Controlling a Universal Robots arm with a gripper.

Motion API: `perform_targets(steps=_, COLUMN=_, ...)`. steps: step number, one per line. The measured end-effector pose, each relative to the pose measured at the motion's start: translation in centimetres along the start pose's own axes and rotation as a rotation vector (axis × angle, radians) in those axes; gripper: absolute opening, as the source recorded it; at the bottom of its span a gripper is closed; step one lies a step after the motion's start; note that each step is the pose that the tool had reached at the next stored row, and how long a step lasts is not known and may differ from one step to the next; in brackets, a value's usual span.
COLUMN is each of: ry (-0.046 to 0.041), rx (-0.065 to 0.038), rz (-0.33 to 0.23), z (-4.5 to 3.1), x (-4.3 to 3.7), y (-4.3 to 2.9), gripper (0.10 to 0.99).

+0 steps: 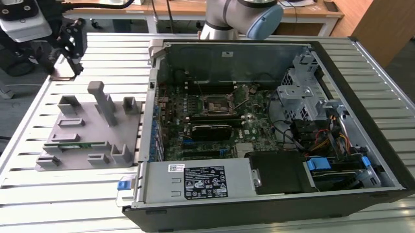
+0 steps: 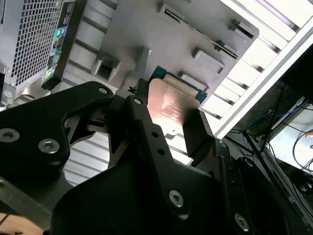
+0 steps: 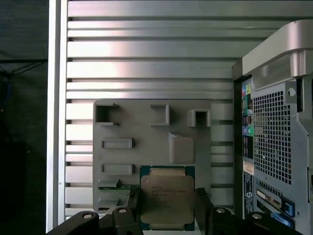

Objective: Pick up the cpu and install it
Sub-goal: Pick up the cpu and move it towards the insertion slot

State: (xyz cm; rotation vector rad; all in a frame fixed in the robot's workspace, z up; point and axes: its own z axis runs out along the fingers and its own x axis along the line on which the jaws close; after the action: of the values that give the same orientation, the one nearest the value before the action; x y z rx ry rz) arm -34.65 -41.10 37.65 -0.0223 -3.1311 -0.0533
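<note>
So, cpu (image 3: 167, 198): lifted clear and pinched by two opposite edges, metal plate facing the first wrist view. The grey fixture shows behind it in both wrist views, apart from it.
gripper (image 3: 167, 208): your fingers (image 3: 133, 205) are clamped on the cpu, one each side. The second wrist view shows the same grip.
grey fixture (image 3: 142, 122): flat on the slatted table (image 1: 65, 194), with a green memory stick (image 1: 75, 144) lying in one slot.
computer case (image 1: 392, 145): open, just beside the fixture on the exterior view's right. The motherboard inside has a black-framed socket (image 1: 216, 103) near its middle.
arm (image 1: 243, 14): joint beyond the case's far side. You reach toward the exterior view's left, gripper raised near the table's far corner.
</note>
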Motion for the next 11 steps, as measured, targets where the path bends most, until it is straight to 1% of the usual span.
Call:
perform_targets(steps=6, ry=0.0000, rx=0.000, rz=0.000, z=0.06, x=-2.65, y=0.05, gripper=0.529)
perform_targets(steps=11, ry=-0.0001, rx=0.000, rz=0.000, z=0.14, x=-4.90, y=0.24, gripper=0.529)
